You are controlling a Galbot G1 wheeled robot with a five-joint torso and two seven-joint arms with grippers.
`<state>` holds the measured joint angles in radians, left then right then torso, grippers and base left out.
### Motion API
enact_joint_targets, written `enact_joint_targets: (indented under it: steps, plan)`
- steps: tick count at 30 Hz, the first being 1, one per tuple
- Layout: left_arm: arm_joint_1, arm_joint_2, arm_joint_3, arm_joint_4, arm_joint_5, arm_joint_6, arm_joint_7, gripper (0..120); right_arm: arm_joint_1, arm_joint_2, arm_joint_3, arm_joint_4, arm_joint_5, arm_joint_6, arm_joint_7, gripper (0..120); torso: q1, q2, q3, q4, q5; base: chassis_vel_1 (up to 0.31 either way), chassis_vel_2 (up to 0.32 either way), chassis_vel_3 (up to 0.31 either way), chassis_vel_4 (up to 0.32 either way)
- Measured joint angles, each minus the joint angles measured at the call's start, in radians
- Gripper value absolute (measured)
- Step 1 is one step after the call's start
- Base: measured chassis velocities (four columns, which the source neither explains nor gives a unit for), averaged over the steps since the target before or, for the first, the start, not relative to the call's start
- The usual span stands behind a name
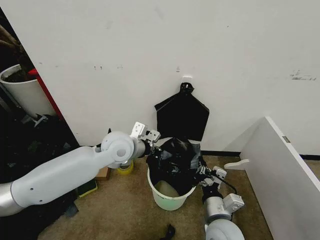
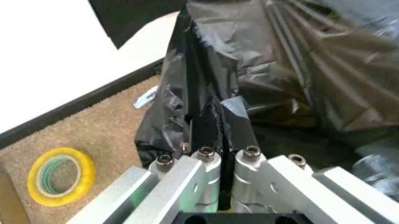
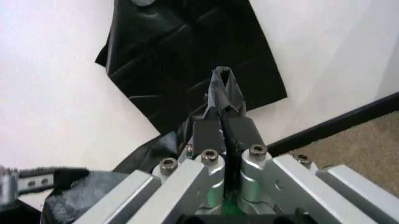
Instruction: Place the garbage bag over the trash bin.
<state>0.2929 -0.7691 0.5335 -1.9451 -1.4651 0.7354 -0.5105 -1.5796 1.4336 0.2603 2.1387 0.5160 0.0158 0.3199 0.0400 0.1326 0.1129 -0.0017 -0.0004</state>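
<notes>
- Garbage bag (image 1: 175,157): bunched over the far rim of the trash bin (image 1: 171,197) on the carpet by the wall.
- Left gripper (image 2: 219,128): clenched on the bag's left edge.
- Right gripper (image 3: 223,128): clenched on a pinched fold at the bag's right side.

Bright, even light; wrist views soft.

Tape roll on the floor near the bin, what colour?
Yellow, with a greenish inner ring; the tape roll shows best in the left wrist view.

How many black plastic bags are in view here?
2: the garbage bag, crinkled, over the trash bin, pinched by both grippers; a flat black bag hanging on the wall behind. Others may be hidden.
</notes>
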Motion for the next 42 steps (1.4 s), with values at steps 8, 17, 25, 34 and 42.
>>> enact_joint_targets:
  steps: [8, 17, 25, 34, 42]
  plan:
    - [0.186, -0.006, -0.119, -0.050, 0.336, -0.229, 0.131, 0, -0.017, 0.013, 0.041, 0.019, 0.026, 0.007, -0.003, 0, 0.000, 0.000, 0.000, -0.0003, -0.0001, 0.000, 0.000, 0.000, 0.000]
    - [0.488, -0.048, -0.334, -0.072, 0.523, -0.481, 0.191, 0, -0.049, 0.030, 0.042, 0.009, 0.033, 0.008, 0.002, 0, 0.000, 0.000, 0.000, 0.0003, 0.0000, 0.000, 0.000, 0.000, 0.000]
    - [0.741, -0.189, -0.453, -0.008, 0.661, -0.634, 0.234, 0, -0.073, 0.036, 0.051, 0.006, 0.019, 0.008, 0.017, 0, 0.000, 0.000, 0.000, 0.0002, 0.0000, 0.000, 0.000, 0.000, 0.000]
    - [0.841, -0.398, -0.458, 0.067, 0.745, -0.678, 0.255, 0, -0.128, 0.036, 0.061, -0.016, -0.021, 0.034, 0.018, 0, 0.000, 0.000, 0.000, -0.0004, 0.0000, 0.000, 0.000, 0.000, 0.000]
    - [1.007, -0.319, -0.547, -0.015, 0.779, -0.699, 0.239, 0, -0.166, 0.032, 0.022, -0.041, -0.079, 0.057, 0.019, 0, 0.000, 0.000, 0.000, 0.0005, 0.0000, 0.000, 0.000, 0.000, 0.000]
